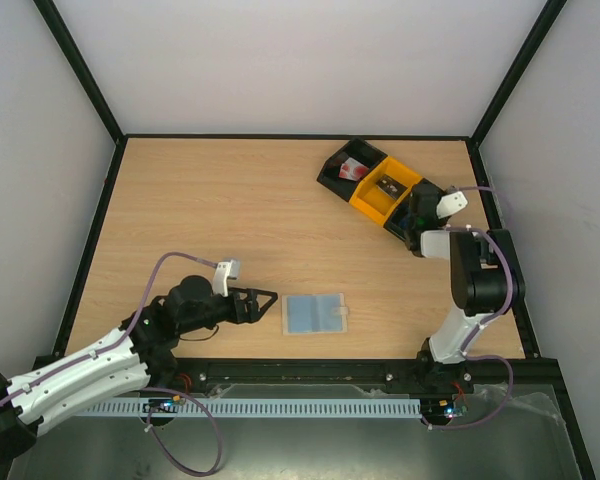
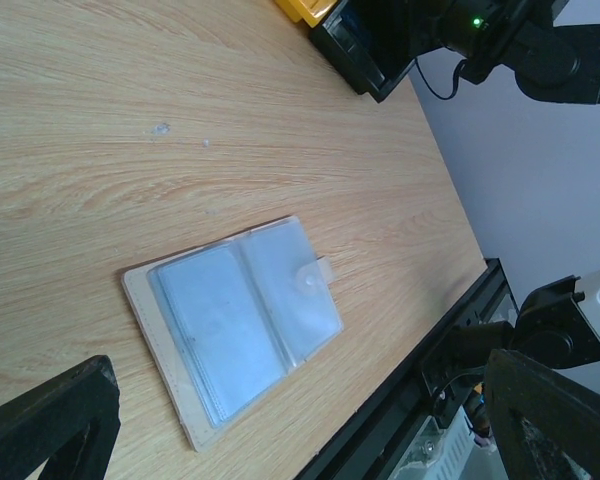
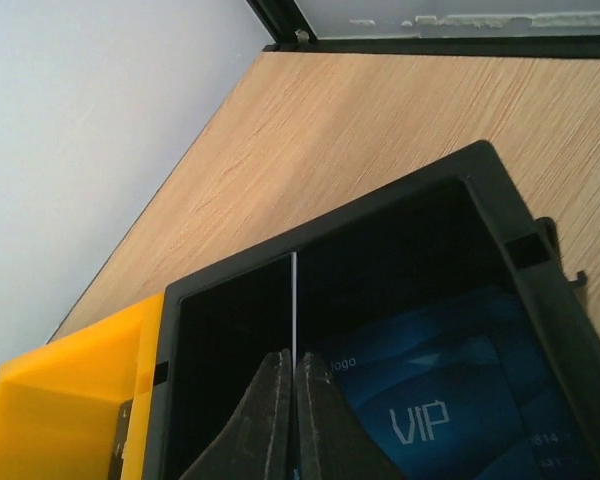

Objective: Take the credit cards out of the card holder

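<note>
The card holder [image 1: 315, 314] lies flat on the tabletop [image 1: 230, 210], its pockets pale (perhaps emptied). One credit card [image 3: 430, 400] rests in the black bin [image 3: 520, 250]. Beside the holder the left claw [image 1: 265, 305] gapes; over the bin the right claw [image 3: 295, 385] is pinched together. Drop-off step, I judge; next, check the pockets.

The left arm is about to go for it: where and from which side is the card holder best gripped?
Probably the edge facing the open left gripper. The card holder lies open and flat on the table, so only an edge offers purchase; come in low from that side. The small tab is on the far edge.
</note>
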Controlling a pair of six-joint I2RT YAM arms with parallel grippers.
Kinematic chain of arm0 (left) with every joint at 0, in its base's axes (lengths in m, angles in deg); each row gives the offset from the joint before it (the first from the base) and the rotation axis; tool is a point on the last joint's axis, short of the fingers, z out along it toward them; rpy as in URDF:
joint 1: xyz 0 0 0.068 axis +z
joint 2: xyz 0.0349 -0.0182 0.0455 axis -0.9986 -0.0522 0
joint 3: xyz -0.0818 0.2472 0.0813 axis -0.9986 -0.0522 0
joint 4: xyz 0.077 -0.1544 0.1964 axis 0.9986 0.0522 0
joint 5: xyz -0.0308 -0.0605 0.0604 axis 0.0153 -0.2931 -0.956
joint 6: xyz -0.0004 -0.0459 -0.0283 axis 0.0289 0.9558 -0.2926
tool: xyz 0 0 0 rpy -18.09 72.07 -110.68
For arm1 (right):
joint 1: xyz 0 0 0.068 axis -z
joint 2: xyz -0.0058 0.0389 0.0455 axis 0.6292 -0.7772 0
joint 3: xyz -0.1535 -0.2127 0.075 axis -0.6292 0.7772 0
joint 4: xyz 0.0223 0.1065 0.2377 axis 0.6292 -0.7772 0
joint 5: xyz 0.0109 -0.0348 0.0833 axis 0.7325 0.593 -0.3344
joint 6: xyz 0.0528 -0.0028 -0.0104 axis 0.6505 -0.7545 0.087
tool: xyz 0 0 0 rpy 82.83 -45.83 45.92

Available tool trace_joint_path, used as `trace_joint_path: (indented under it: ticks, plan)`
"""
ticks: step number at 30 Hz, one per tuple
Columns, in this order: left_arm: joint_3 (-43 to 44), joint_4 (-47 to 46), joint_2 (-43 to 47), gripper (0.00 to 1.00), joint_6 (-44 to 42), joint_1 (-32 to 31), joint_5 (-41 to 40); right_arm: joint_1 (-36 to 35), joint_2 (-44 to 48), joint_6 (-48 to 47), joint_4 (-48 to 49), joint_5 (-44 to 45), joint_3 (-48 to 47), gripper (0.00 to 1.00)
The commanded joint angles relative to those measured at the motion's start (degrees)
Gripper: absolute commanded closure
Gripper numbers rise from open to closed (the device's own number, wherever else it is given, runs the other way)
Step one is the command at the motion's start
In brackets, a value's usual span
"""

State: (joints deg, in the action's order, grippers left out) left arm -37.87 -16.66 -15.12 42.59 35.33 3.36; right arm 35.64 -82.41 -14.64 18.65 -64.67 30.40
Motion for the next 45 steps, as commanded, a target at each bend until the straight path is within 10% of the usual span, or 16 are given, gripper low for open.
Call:
trace_joint_path:
  ticks: [1, 20, 29, 45]
  plan:
    - [2.76, 1.37, -0.47, 0.0, -2.06, 0.5, -1.12, 0.37, -2.13, 0.35, -0.54, 1.39, -3.62, 0.94]
    - [2.98, 1.62, -5.45, 0.0, -0.72, 1.28, 0.83, 0.45, -0.29, 3.03, -34.88, 1.85, -16.11, 0.47]
    - [1.61, -2.24, -6.56, 0.0, 1.91, 1.32, 3.48, 0.45, 7.5, -1.64, -43.82, -4.05, -17.5, 0.46]
    - [-0.78, -16.29, -18.11, 0.04, 7.85, 1.15, 6.39, -5.53, 29.12, -13.03, -43.32, -40.18, 3.94, 0.54]
